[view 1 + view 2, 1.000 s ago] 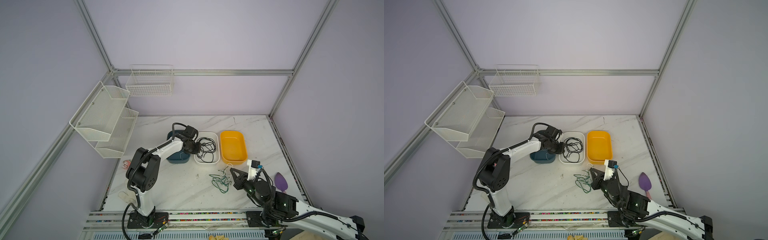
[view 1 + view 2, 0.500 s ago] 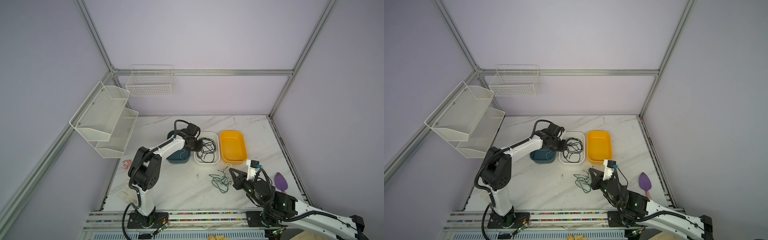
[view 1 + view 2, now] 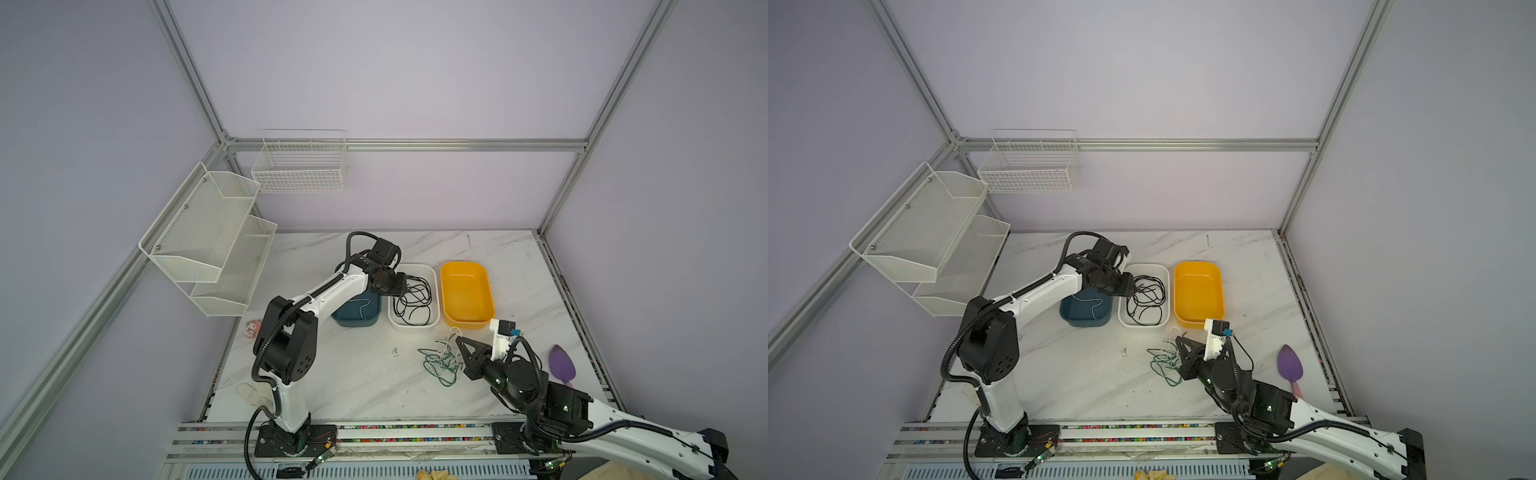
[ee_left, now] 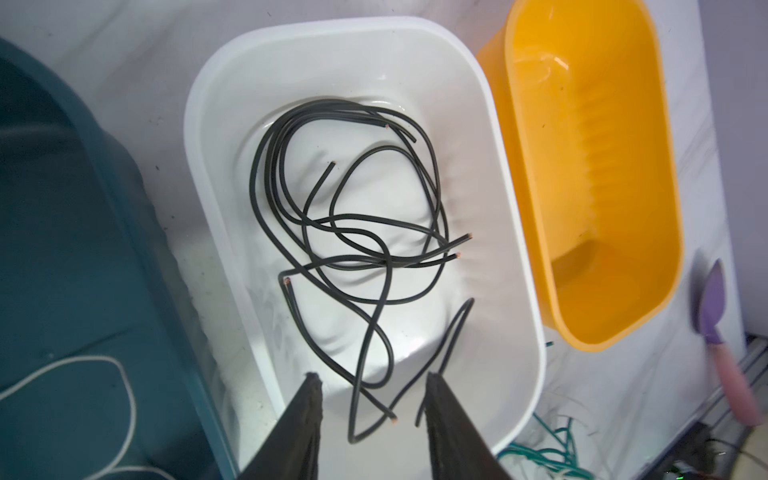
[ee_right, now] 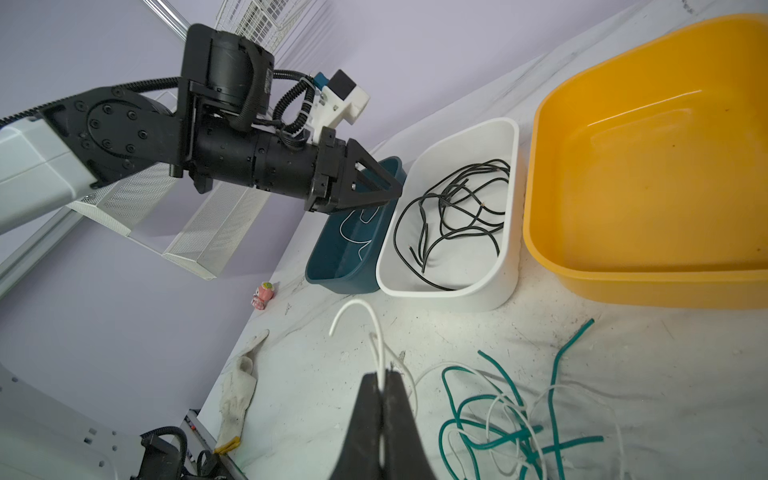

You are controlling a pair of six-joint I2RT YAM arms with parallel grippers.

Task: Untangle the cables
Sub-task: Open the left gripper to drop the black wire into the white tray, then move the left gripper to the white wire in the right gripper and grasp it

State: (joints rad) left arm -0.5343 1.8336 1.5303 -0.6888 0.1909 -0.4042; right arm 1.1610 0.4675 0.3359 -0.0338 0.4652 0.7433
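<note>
Two arms. The left one stretches toward the back middle of the tabletop [image 3: 353,374], with the left gripper [image 4: 372,380] hanging jaws apart and gripping nothing over the white bin [image 3: 415,266], which holds loose black cables [image 4: 357,257]. The right arm sits low by the front right edge — right gripper [image 5: 382,376] pinched on a white strand [image 5: 379,353] of the green-and-white tangle [image 3: 442,363], which lies on the tabletop in front of the bins. Teal bin [image 3: 357,321] — a lone white cable [image 4: 83,359]. Yellow bin [image 3: 465,297] sits beside the white bin.

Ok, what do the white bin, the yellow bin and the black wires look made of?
White bin: probably moulded plastic, glossy, with highlights on its rounded walls. Yellow bin: similar plastic, shiny, ribbed inner wall. Black wires: seemingly copper under matte black insulation; cut ends show coppery tips.
</note>
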